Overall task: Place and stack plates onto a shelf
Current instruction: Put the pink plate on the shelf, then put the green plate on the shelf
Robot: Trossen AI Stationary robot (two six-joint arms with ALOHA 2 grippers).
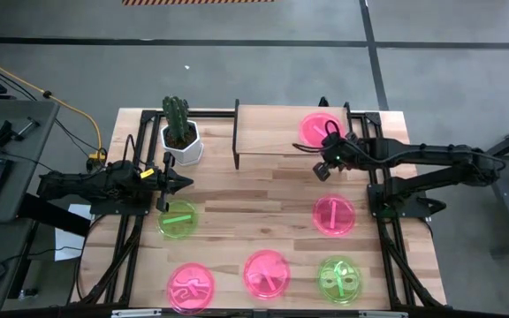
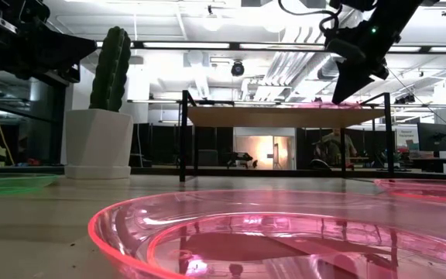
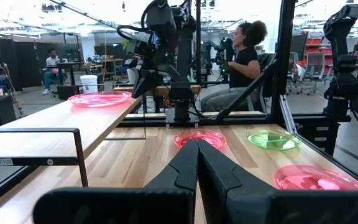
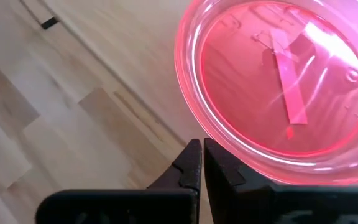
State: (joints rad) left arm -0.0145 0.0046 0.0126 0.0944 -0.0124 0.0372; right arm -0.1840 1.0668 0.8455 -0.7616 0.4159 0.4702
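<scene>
A pink plate (image 1: 318, 129) lies on the right end of the light-wood shelf (image 1: 272, 132) at the table's far side. Three pink plates (image 1: 335, 215) (image 1: 266, 272) (image 1: 190, 287) and two green plates (image 1: 177, 219) (image 1: 338, 279) lie flat on the tabletop. My right gripper (image 1: 322, 170) hangs shut in the air just in front of the shelf's near edge, slanting down toward the striped pink plate (image 4: 278, 87), with nothing between its fingers. My left gripper (image 1: 184, 183) waits shut and level at the table's left, above the green plate.
A cactus in a white pot (image 1: 180, 140) stands left of the shelf. Black frame rails run along both table sides. A person (image 3: 238, 59) sits beyond the table's right side. Bare wood lies between the shelf and the plates.
</scene>
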